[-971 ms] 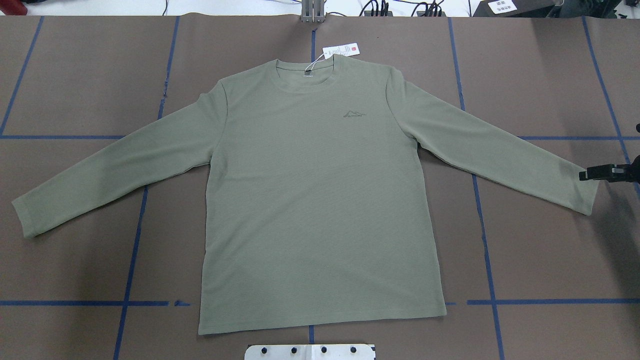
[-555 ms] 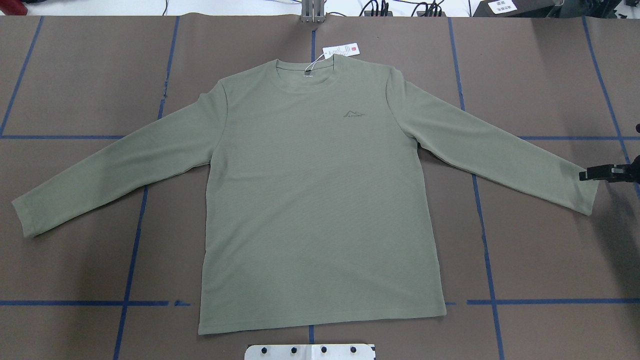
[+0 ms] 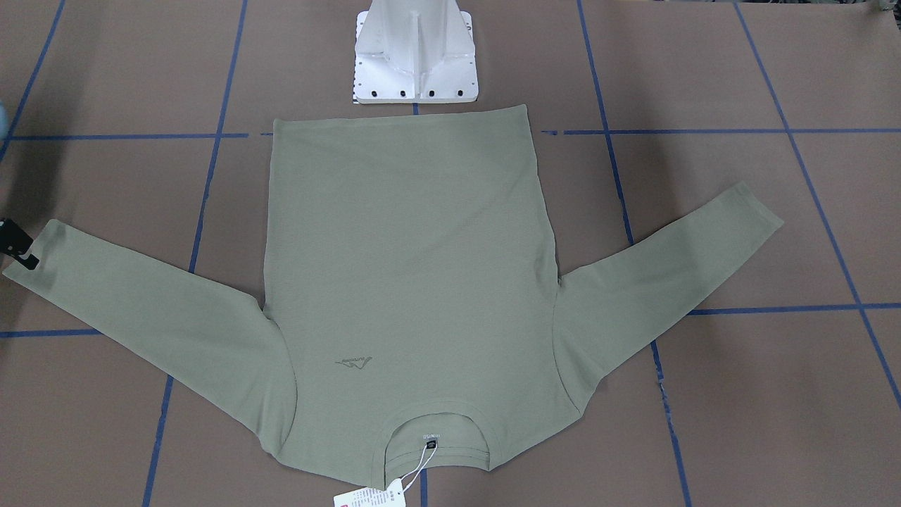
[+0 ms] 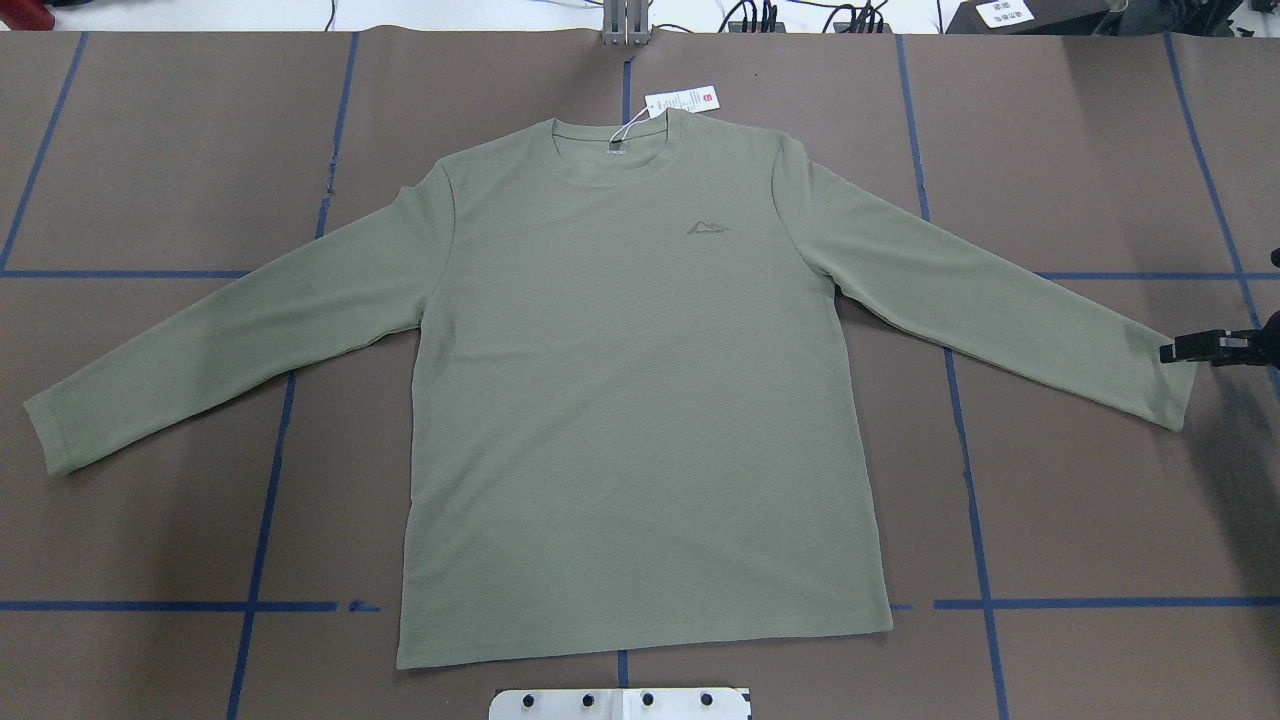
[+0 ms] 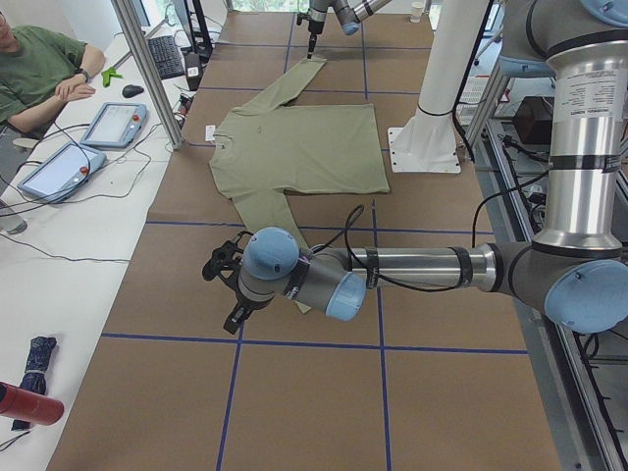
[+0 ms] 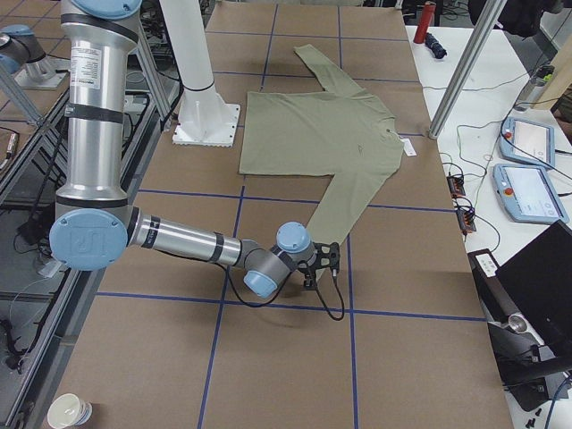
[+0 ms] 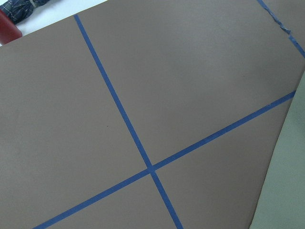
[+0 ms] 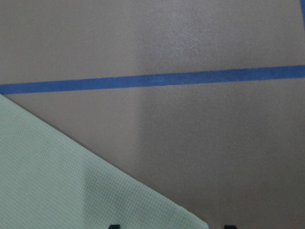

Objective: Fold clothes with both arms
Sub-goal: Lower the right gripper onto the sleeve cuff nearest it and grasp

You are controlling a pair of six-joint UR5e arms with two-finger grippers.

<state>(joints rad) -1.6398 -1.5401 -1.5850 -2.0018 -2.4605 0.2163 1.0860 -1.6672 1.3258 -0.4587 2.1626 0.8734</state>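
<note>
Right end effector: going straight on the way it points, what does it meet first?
Probably the shirt's cuff: the right end effector points down over its edge, one finger above cloth, the other above bare table. Height unclear.

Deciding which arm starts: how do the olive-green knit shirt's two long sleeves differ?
The shirt's right-side sleeve has the black right gripper, open, at its cuff; the left-side sleeve shows no gripper at its cuff in the overhead view. The tonal chest logo sits nearer the right-side sleeve than the left-side sleeve. Both lie flat on the brown table, slanting back toward the hem.
</note>
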